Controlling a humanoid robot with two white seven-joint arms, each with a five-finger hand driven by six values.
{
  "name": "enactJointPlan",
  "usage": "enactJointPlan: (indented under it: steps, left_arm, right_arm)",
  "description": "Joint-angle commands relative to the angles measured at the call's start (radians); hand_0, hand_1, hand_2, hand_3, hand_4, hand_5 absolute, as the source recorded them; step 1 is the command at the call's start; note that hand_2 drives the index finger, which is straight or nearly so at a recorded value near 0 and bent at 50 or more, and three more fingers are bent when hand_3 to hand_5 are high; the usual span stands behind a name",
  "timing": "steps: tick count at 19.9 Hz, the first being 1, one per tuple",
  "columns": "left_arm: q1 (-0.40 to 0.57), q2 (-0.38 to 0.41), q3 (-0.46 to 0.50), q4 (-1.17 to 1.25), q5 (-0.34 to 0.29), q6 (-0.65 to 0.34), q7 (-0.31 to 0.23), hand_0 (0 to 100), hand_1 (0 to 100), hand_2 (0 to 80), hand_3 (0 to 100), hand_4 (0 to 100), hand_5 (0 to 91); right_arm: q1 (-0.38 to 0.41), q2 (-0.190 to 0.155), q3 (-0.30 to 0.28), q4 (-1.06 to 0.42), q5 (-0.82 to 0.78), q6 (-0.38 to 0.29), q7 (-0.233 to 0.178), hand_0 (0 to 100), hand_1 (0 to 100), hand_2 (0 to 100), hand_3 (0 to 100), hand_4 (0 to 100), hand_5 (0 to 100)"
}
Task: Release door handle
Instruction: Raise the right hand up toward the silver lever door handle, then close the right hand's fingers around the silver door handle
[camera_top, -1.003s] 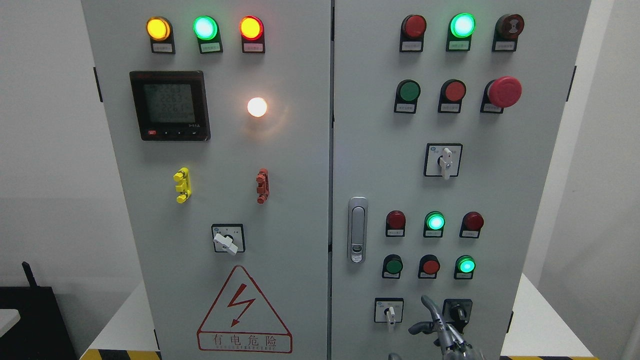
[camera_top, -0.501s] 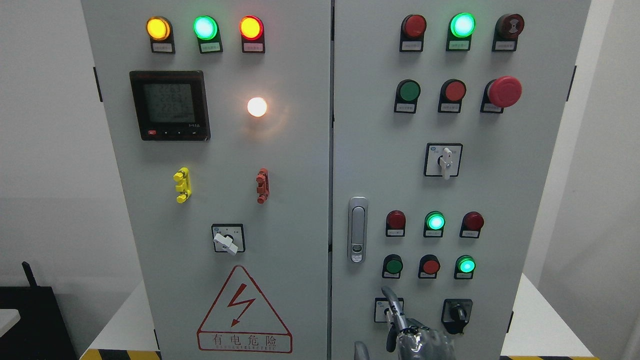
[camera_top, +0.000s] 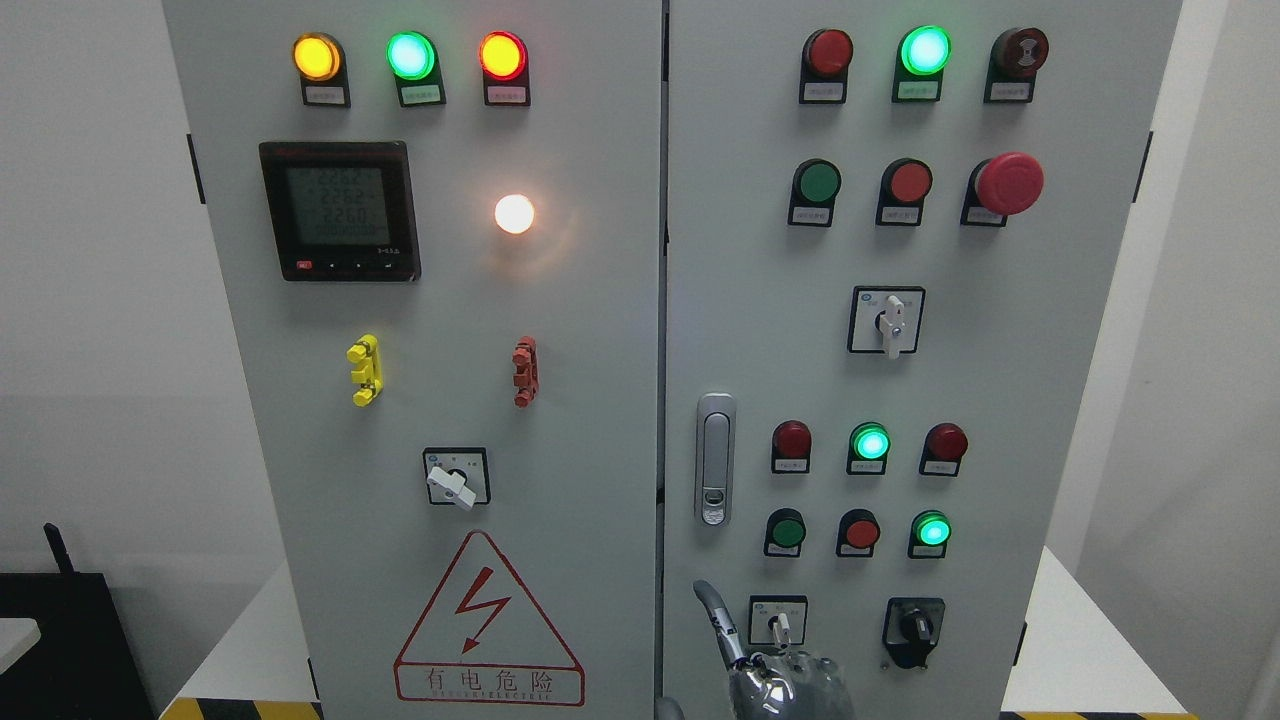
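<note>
Control cabinet (camera_top: 560, 330), two grey doors, head view square on. Door handle (camera_top: 715, 459): silver swing latch, upright, lying flush in its recess at the left edge of the right door (camera_top: 1050, 330), just beside the centre seam. Nothing touches it. Both doors read as closed.

Right hand (camera_top: 770, 675) shows at the bottom edge, right of the middle, low on the right door and below the handle. Arm itself is cut off by the frame, so the side is judged from where the hand enters. One finger (camera_top: 715, 615) points up and slightly left, its tip short of the handle's lower end with bare panel between them. Remaining fingers sit loosely bent over the metallic palm; they hold nothing. The raised finger stands just left of the small white-knob selector switch (camera_top: 779, 625), apparently not touching it; the black selector switch (camera_top: 913, 630) lies further right.

Left hand is not in view.

Judgement: the grip is not yet on the handle, so the release is still to come. The hand sits low and clear of the latch, likely to avoid brushing the nearby green indicator lamp (camera_top: 932, 529) row and selector knobs; a stray knock on the white knob is the main risk.
</note>
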Motion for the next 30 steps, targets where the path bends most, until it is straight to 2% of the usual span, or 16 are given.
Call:
enactJointPlan:
  steps: [1, 3, 6, 10, 16, 23, 25, 28, 30]
  left_arm:
    - [0.000, 0.000, 0.000, -0.009, -0.028, -0.001, 0.001, 12, 39, 0.0, 0, 0, 0.0]
    - [0.000, 0.000, 0.000, -0.008, -0.028, -0.001, 0.001, 12, 39, 0.0, 0, 0, 0.0]
    - [0.000, 0.000, 0.000, -0.009, -0.028, -0.001, 0.001, 12, 39, 0.0, 0, 0, 0.0]
    - [0.000, 0.000, 0.000, -0.009, -0.028, -0.001, 0.001, 12, 39, 0.0, 0, 0, 0.0]
    - [0.000, 0.000, 0.000, -0.009, -0.028, -0.001, 0.001, 12, 39, 0.0, 0, 0, 0.0]
    - [0.000, 0.000, 0.000, -0.009, -0.028, -0.001, 0.001, 12, 39, 0.0, 0, 0, 0.0]
    - [0.000, 0.000, 0.000, -0.009, -0.028, -0.001, 0.001, 12, 39, 0.0, 0, 0, 0.0]
    - [0.000, 0.000, 0.000, -0.009, -0.028, -0.001, 0.001, 12, 39, 0.0, 0, 0, 0.0]
    - [0.000, 0.000, 0.000, -0.009, -0.028, -0.001, 0.001, 12, 39, 0.0, 0, 0, 0.0]
  right_arm:
    - [-0.032, 0.000, 0.030, 0.013, 0.048, 0.029, 0.004, 41, 37, 6, 100, 100, 100]
    - [-0.044, 0.000, 0.030, 0.013, 0.048, 0.059, 0.009, 41, 37, 6, 100, 100, 100]
    - [-0.062, 0.000, 0.021, 0.015, 0.059, 0.091, 0.042, 42, 37, 5, 100, 100, 100]
    - [-0.073, 0.000, 0.018, 0.013, 0.060, 0.103, 0.055, 42, 36, 3, 100, 100, 100]
    - [-0.119, 0.000, 0.013, 0.030, 0.060, 0.117, 0.056, 43, 36, 1, 100, 100, 100]
    - [-0.133, 0.002, 0.002, 0.050, 0.060, 0.118, 0.059, 43, 36, 1, 100, 100, 100]
    - [-0.139, 0.002, 0.001, 0.055, 0.060, 0.118, 0.078, 43, 36, 1, 100, 100, 100]
    - [-0.142, 0.002, -0.004, 0.055, 0.060, 0.120, 0.079, 43, 36, 1, 100, 100, 100]
    - [-0.145, 0.002, -0.005, 0.062, 0.060, 0.138, 0.078, 42, 36, 1, 100, 100, 100]
